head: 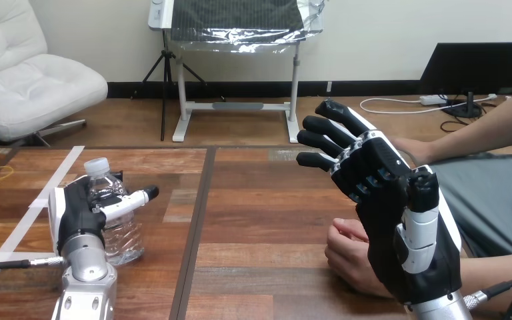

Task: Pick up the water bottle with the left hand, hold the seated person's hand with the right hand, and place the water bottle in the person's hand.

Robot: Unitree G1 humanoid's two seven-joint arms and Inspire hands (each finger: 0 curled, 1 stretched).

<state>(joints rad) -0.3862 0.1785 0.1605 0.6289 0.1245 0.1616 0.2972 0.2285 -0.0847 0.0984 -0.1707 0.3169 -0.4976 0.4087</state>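
Observation:
A clear water bottle (107, 200) with a white cap stands upright on the wooden table (253, 220) at the left. My left hand (80, 213) is against it from the near side, with the thumb across its front and the fingers curled round it. My right hand (390, 200) is raised at the right, palm turned to the left, fingers slightly bent and close together. Just below and behind that palm, the person's hand (348, 257) rests on the table with curled fingers. I cannot tell whether the two touch. The person's other forearm (480, 130) reaches in from the right edge.
A strip of white tape (37, 203) runs diagonally over the table's left part. A yellow rubber band (0, 173) lies near the far left edge. A dark seam (197, 227) splits the tabletop down its middle.

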